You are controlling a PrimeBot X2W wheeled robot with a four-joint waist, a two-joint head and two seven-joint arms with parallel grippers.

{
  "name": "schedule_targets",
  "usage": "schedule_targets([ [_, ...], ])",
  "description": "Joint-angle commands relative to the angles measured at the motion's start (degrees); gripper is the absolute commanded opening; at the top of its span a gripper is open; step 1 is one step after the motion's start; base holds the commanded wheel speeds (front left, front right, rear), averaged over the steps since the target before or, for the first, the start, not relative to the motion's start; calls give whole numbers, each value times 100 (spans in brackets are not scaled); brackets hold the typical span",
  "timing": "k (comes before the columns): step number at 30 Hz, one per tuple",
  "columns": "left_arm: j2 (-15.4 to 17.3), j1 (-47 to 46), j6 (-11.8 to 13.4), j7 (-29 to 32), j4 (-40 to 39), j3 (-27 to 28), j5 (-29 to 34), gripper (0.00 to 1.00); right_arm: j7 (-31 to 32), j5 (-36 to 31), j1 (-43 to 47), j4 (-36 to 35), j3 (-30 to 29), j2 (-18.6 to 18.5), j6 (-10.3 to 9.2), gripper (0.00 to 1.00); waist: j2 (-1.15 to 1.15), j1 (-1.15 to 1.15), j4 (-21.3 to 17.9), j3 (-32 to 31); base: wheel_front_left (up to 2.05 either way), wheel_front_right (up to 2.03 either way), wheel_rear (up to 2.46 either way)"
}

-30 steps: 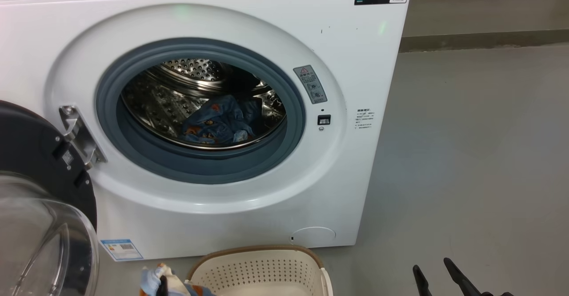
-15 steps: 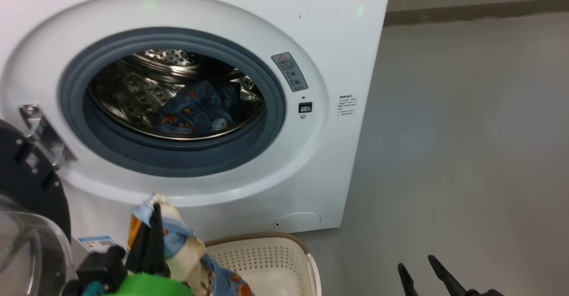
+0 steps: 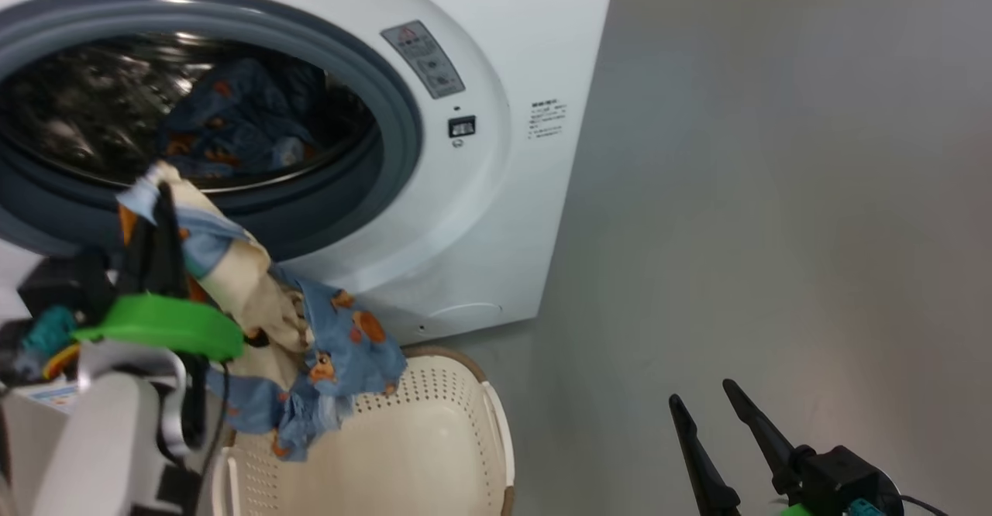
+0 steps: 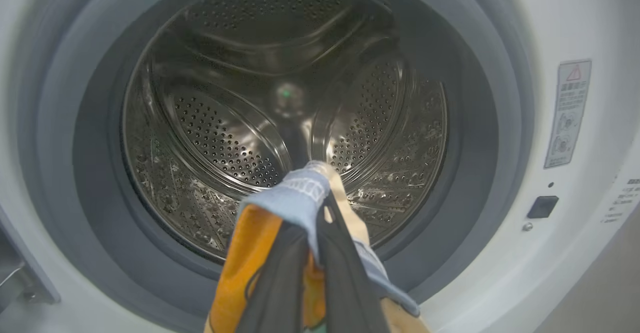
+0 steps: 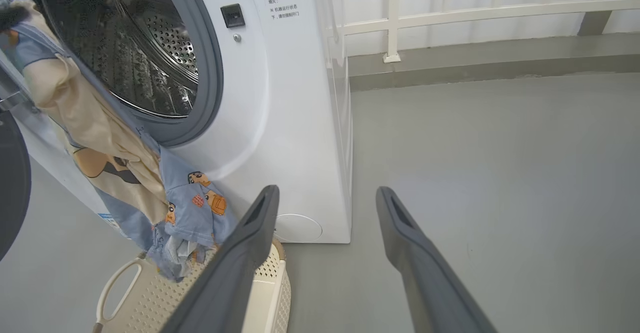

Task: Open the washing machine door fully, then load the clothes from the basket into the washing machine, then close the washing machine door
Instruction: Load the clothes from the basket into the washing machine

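Evidently the task is partway done. The washing machine (image 3: 496, 190) is faced by the left gripper (image 4: 312, 223), and the washing machine door (image 5: 12, 188) is swung aside to that gripper's left. The basket (image 3: 434, 438), below the gripper, is seen bare where visible. A blue piece (image 3: 232, 117) is lodged in the drum (image 4: 225, 138) ahead. The clothes (image 3: 256, 299), a limp blue, orange and cream bundle, are pinched in its fingers and hang beneath. The right gripper (image 3: 701, 392) is held spread, empty. Dropping in and door closing are left.

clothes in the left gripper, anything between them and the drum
Nothing visible. The left gripper holds the clothes before the open drum; only the gasket lip lies below the path. Their tail hangs over the basket and may drag on that lip.
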Motion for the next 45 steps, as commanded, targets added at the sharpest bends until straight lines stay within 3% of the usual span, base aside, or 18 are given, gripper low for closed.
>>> schedule_targets([
  [1, 263, -540, -42, -37, 170, 253, 87, 0, -28, -54, -230, -127, 205, -5, 16, 100, 0, 0, -392, 464, 0, 0, 0],
  [23, 783, -3237, -201, -37, 2856, 353, 499, 0, -28, 146, -720, -112, 786, 4, 16, 100, 0, 0, -801, 1592, 0, 0, 0],
  [41, 1281, -4778, -374, -37, 3131, 263, 766, 0, -28, 344, -1017, -160, 1175, 5, 16, 100, 0, 0, -1035, 2430, 0, 0, 0],
  [45, 1283, -5005, -318, -37, 3022, 321, 775, 0, -28, 397, -1053, -167, 1182, 5, 16, 100, 0, 0, -1045, 2507, 0, 0, 0],
])
